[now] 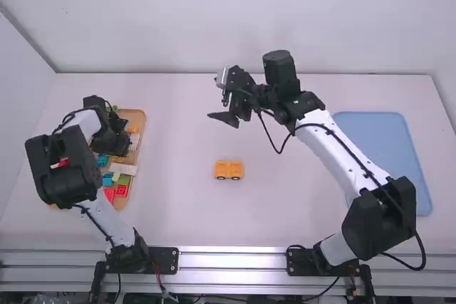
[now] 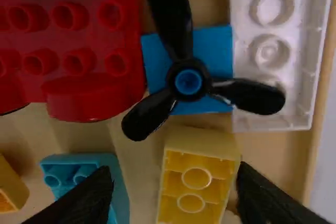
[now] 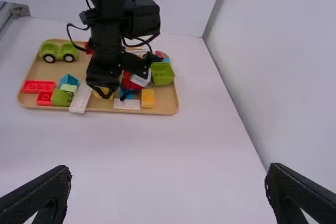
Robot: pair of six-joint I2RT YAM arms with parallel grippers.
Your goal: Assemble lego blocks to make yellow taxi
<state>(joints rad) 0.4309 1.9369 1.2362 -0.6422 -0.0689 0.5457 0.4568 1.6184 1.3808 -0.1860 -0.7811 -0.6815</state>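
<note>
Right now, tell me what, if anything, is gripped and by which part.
Nothing is held: the left gripper is open at a yellow block, the right gripper open and empty.

No text, label or brand can be read. No number or sign is legible anywhere.

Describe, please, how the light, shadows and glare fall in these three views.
High view: bright, even light on the table, streaks of shine along the metal rail. Left wrist view: dimmer, the tray shaded beside the red block, a small glint on the black propeller. Right wrist view: evenly lit table, the right gripper's fingers dark against it.
</note>
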